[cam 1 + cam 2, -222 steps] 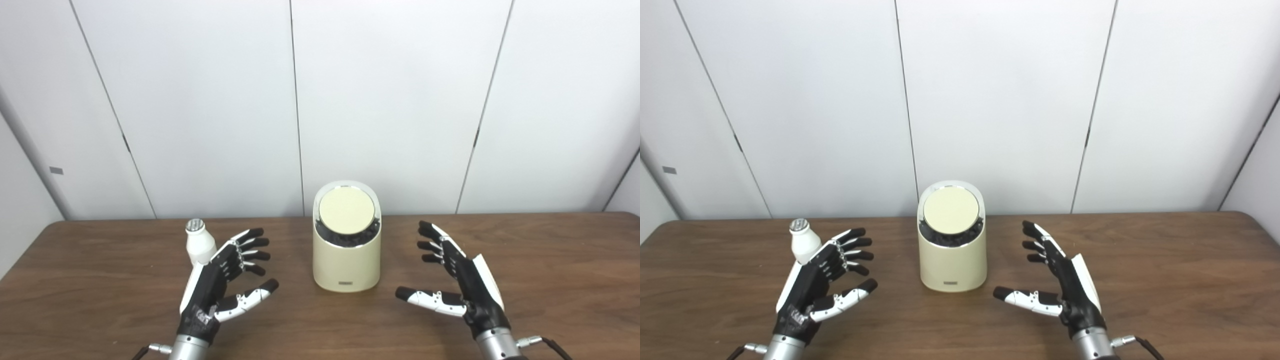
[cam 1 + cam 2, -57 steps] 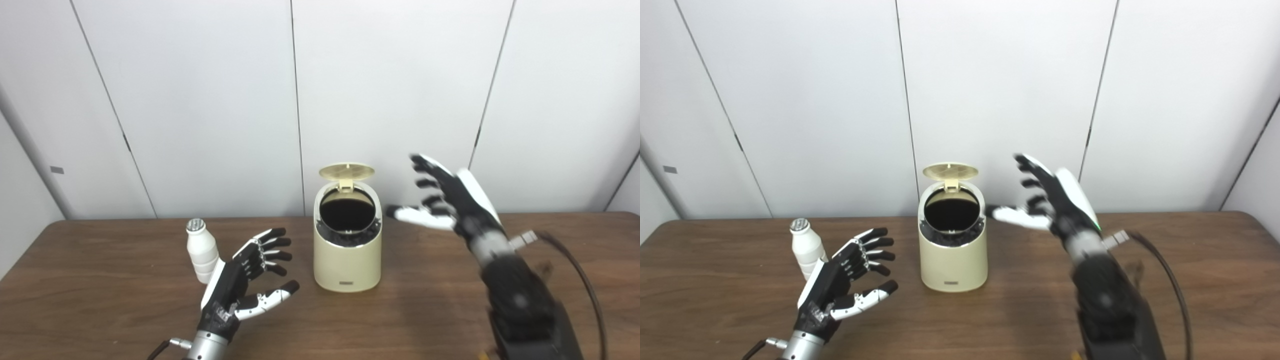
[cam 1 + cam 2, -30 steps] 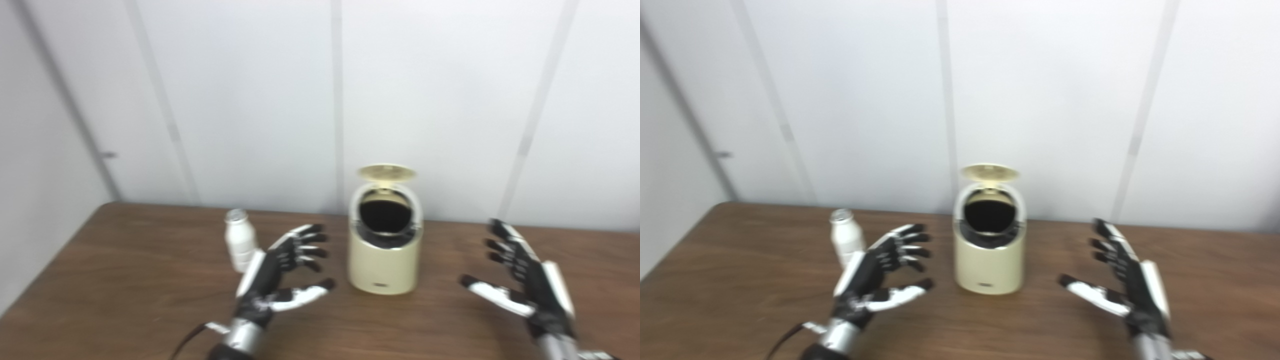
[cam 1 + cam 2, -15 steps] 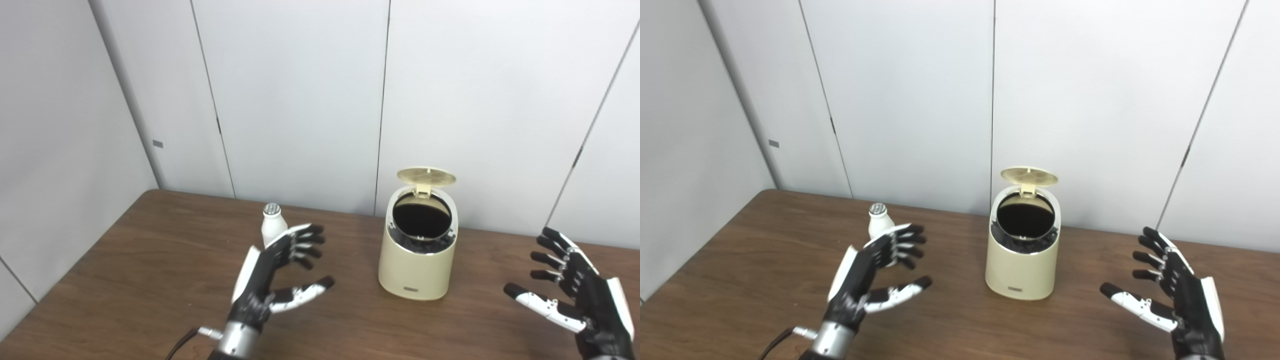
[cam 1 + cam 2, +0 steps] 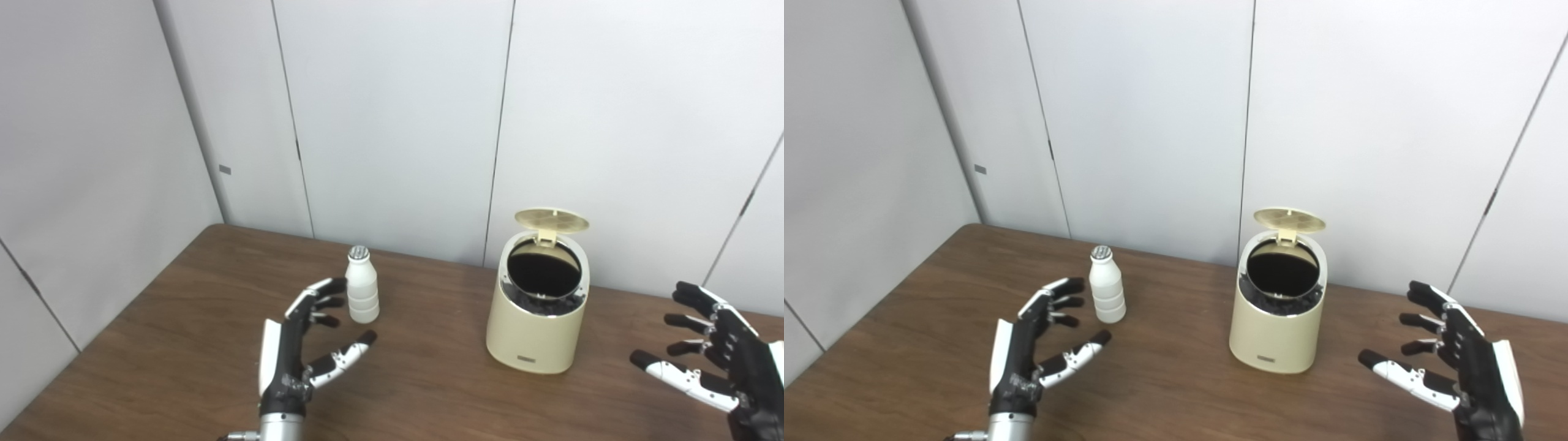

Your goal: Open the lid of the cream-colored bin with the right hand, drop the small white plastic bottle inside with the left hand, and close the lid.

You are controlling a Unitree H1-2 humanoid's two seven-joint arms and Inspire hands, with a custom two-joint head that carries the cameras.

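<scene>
Cream-colored bin (image 5: 538, 334) on brown wooden table (image 5: 184, 318), white panelled walls (image 5: 392, 110) behind, both hands empty, fingers spread

text: none legible | bin (image 5: 539, 331) front label: too small to read

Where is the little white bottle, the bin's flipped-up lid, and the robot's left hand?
little white bottle (image 5: 362, 294), left eye view, on its ribbed body.
lid (image 5: 551, 220), left eye view, on its raised underside.
left hand (image 5: 1026, 346), right eye view, on the back of its palm.
</scene>
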